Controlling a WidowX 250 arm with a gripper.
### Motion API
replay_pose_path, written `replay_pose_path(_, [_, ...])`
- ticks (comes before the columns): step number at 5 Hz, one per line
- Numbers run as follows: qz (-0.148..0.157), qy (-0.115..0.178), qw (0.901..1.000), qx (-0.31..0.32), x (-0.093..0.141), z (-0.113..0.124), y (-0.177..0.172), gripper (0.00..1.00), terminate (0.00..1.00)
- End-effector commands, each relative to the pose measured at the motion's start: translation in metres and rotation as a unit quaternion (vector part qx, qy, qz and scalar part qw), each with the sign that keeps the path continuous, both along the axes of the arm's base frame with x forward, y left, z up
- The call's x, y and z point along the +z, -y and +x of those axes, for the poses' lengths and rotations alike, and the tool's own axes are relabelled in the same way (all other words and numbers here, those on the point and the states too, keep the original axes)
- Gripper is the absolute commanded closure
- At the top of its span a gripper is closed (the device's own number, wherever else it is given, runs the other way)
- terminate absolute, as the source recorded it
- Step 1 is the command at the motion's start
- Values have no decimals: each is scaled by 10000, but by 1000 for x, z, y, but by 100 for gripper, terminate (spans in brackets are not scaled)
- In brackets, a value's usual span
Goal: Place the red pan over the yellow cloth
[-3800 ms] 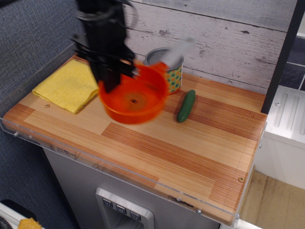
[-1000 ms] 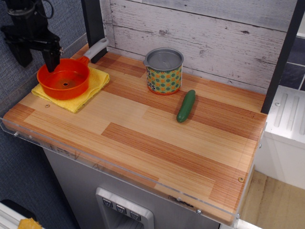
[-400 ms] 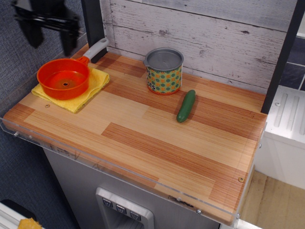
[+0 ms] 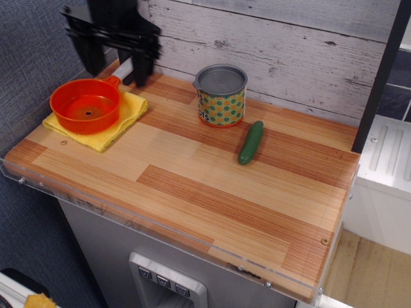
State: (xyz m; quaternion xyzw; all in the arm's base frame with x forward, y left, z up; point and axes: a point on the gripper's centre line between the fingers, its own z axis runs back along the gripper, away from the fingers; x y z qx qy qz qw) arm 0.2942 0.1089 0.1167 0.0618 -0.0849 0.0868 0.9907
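Whitewashed plank wall [image 4: 289, 45] behind wooden counter [image 4: 212, 186].
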Motion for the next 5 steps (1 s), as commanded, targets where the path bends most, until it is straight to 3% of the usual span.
replay_pose_path(1, [72, 55, 9998, -197, 21, -3, 45, 0, 0])
replay_pose_path(3, [-70, -305, 9995, -52, 34, -31, 56, 0, 0])
replay_pose_path(4, [-70, -305, 9995, -52, 34, -31, 56, 0, 0])
replay_pose_path(5, [-70, -305, 9995, -52, 34, -31, 56, 0, 100])
